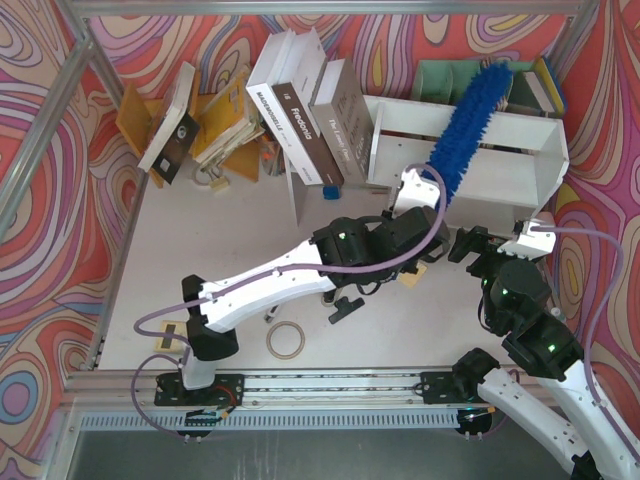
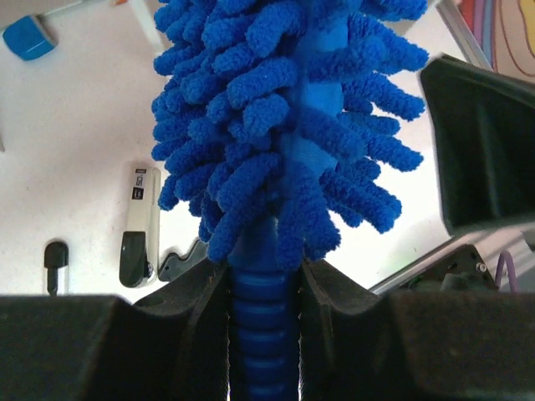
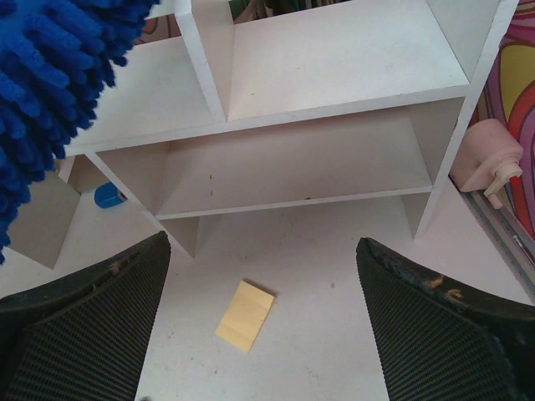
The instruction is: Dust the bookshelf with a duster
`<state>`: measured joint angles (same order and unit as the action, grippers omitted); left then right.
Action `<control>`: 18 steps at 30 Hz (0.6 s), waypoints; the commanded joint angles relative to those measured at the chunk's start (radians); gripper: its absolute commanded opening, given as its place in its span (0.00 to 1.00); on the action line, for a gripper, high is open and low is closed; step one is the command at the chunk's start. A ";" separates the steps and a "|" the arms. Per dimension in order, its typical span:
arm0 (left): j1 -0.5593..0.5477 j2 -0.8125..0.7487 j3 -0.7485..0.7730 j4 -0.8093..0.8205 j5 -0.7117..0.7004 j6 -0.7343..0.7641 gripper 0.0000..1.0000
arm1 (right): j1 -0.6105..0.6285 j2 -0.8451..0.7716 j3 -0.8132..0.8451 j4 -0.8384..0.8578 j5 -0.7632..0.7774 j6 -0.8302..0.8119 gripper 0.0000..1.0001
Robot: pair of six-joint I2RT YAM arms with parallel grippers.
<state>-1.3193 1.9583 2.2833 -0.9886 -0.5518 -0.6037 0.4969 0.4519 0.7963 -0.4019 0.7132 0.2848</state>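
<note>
The bookshelf (image 1: 520, 165) is a wide white two-tier unit at the back right; it also shows in the right wrist view (image 3: 334, 58). The duster (image 1: 470, 120) is bright blue and fluffy, and slants up across the bookshelf's upper tier. My left gripper (image 1: 415, 195) is at the shelf's front left, shut on the duster's ribbed blue handle (image 2: 263, 334), with the shaggy head (image 2: 276, 125) just past the jaws (image 2: 263, 280). My right gripper (image 1: 468, 245) is open and empty in front of the lower tier (image 3: 263, 322). The duster's strands (image 3: 50, 83) hang at the upper left of the right wrist view.
Books (image 1: 300, 110) lean at the back centre, more books (image 1: 225, 125) at the back left. A green organiser (image 1: 440, 80) stands behind the shelf. A yellow pad (image 3: 246, 315), a tape ring (image 1: 285, 340), a black tool (image 1: 345, 308) and a stapler (image 2: 138, 225) lie on the table. A pink dispenser (image 3: 485, 159) stands right of the shelf.
</note>
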 commanded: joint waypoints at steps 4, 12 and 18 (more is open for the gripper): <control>-0.066 -0.095 -0.056 0.144 -0.036 0.225 0.00 | -0.003 -0.023 -0.003 0.020 0.020 0.005 0.82; -0.057 -0.209 -0.171 0.181 -0.161 0.419 0.00 | -0.003 -0.037 -0.003 0.017 0.037 0.012 0.82; 0.007 -0.181 -0.110 0.144 -0.105 0.469 0.00 | -0.002 -0.043 -0.003 0.015 0.045 0.014 0.82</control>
<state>-1.3552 1.7718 2.1311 -0.8719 -0.6556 -0.2035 0.4969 0.4232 0.7963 -0.4023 0.7326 0.2886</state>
